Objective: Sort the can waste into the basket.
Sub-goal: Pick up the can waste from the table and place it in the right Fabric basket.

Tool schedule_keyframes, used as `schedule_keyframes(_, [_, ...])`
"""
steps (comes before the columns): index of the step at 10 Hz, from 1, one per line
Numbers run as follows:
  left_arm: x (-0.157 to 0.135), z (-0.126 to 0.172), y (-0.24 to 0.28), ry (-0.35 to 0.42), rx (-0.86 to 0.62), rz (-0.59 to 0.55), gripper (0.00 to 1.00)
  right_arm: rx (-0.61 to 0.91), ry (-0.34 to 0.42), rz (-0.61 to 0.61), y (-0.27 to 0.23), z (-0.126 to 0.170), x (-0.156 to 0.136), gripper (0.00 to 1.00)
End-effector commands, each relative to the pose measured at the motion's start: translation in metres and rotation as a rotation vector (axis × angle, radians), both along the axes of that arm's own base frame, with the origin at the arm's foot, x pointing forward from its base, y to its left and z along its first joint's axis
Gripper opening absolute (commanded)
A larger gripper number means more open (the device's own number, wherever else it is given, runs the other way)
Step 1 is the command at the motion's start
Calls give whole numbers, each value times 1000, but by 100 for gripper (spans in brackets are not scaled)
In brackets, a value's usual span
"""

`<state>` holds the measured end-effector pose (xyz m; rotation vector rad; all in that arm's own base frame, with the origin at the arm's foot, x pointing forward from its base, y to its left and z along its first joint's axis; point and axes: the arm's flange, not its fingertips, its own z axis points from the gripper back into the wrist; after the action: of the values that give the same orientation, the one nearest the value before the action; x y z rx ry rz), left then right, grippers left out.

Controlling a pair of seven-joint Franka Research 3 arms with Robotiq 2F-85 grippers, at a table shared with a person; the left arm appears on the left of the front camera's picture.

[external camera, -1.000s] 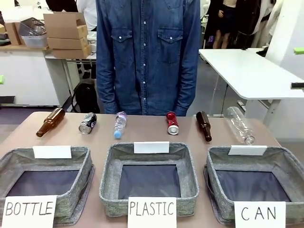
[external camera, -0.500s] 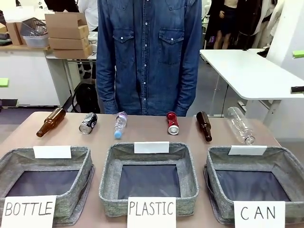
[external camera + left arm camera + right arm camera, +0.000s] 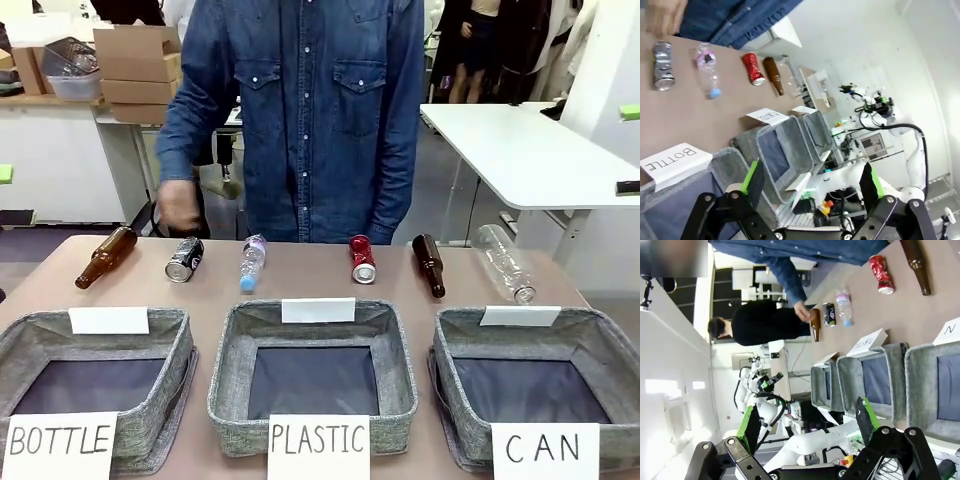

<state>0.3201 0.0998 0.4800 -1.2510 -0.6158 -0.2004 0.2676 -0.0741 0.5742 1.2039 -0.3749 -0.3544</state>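
Note:
Two cans lie in the row at the table's far side: a black can [image 3: 185, 259] on the left and a red can [image 3: 362, 259] right of centre. The grey basket [image 3: 598, 347] with the "CAN" sign stands at the front right with nothing in it. A person's hand [image 3: 180, 205] hangs just behind the black can. In the left wrist view my left gripper [image 3: 812, 182] is open and holds nothing, well short of the black can [image 3: 662, 72] and red can [image 3: 753, 69]. My right gripper [image 3: 807, 424] is open too, above the baskets and far from the red can [image 3: 881, 274].
Two brown bottles [image 3: 106, 256] [image 3: 429, 264], a small plastic bottle [image 3: 252, 262] and a large clear bottle [image 3: 503, 263] share the row with the cans. Grey baskets signed "BOTTLE" [image 3: 160, 400] and "PLASTIC" [image 3: 228, 385] stand to the left of the CAN basket. The person stands at the far edge.
The person's arm has swung out from their side, and the hand now hovers behind the black can. Neither gripper's jaws have changed.

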Motion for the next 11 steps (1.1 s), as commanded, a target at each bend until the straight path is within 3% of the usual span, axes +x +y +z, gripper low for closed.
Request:
schedule_keyframes(1, [2,11,-12,11,132,55,100,13,-27,12,1,3,4,100])
schedule_keyframes(4, [14,4,-10,63,133,73,100,13,-27,12,1,3,4,100])
schedule_keyframes(11, [-10,7,25,51,62,136,100,13,-27,12,1,3,4,100])
